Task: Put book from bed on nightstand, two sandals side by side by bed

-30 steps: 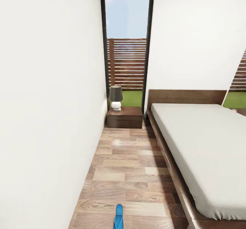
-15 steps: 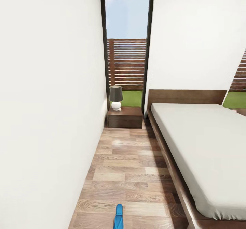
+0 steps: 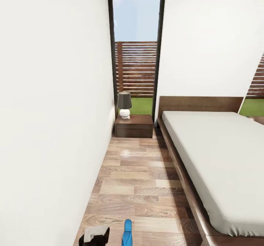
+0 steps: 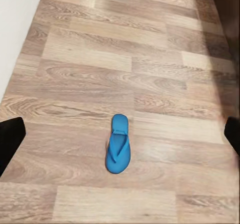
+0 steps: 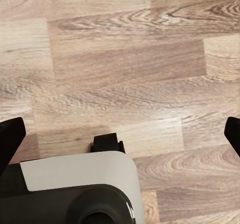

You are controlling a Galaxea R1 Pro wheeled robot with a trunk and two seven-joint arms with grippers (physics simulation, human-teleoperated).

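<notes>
Left gripper [image 4: 120,134] wide open, empty, above sandal [image 4: 118,151].

One blue sandal [image 3: 127,233] lies flat on the wood floor, strap up, between wall and bed [image 3: 220,158], apart from both. Bed: dark-brown base and headboard, bare grey mattress. Nightstand [image 3: 134,125], dark brown, stands at the bed's head, just beside it.

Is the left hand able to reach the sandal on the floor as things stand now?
Probably yes. The sandal lies alone on bare floor, centred between the open left hand's fingertips, with nothing in between. The hand is above it, likely needing only to descend.
</notes>
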